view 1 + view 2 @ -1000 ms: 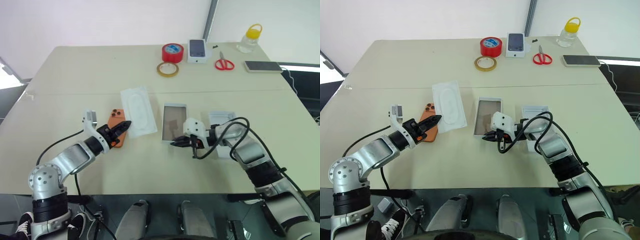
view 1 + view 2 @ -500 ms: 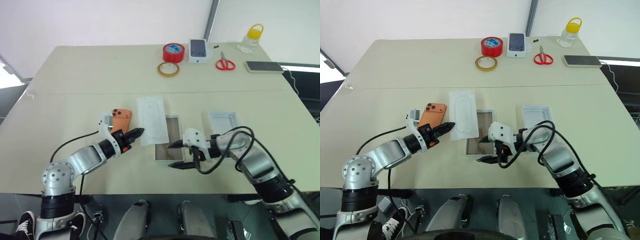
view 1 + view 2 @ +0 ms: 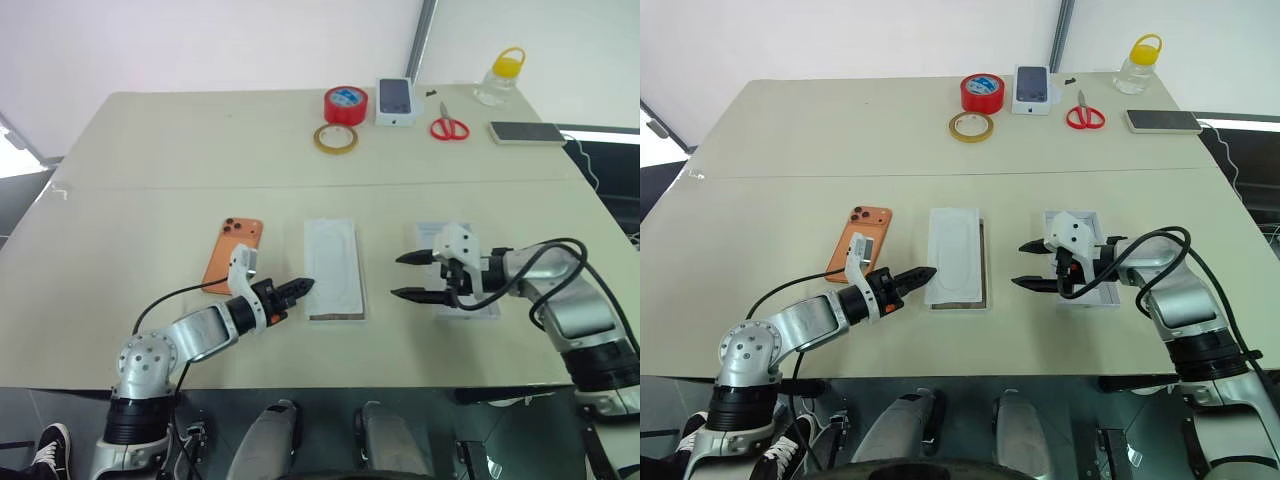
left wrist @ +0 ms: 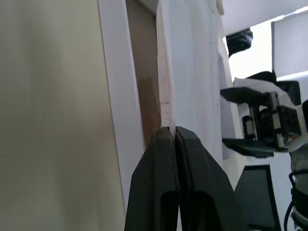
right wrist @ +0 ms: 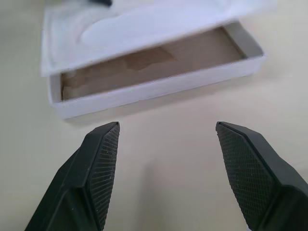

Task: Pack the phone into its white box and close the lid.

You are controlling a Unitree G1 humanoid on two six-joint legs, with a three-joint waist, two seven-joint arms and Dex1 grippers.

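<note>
Claws first: the left claw (image 3: 304,286) is clenched, its black tips pressed together against the near edge of the insert card (image 3: 333,263), though whether it actually pinches the card I cannot tell. The card lies across the box (image 5: 159,82), covering most of it, with a strip of brownish floor showing under its raised edge in the right wrist view. The right claw (image 3: 409,276) stands released, its two fingers (image 5: 101,168) spread wide with nothing between them, pointing toward the box from the right and apart from it. Just behind that claw, right of the box, the lid (image 3: 1087,262) rests on the tabletop (image 3: 180,160) with its white inside up. The phone (image 3: 232,255) lies lens side up, left of the box and near it, untouched by either claw. Well beyond the box, along the far edge, sit a red tape roll (image 3: 345,105), a tan tape ring (image 3: 336,139), a small box with a phone picture (image 3: 396,101), red scissors (image 3: 449,127), a dark phone (image 3: 527,133) and a yellow-capped bottle (image 3: 499,78).
</note>
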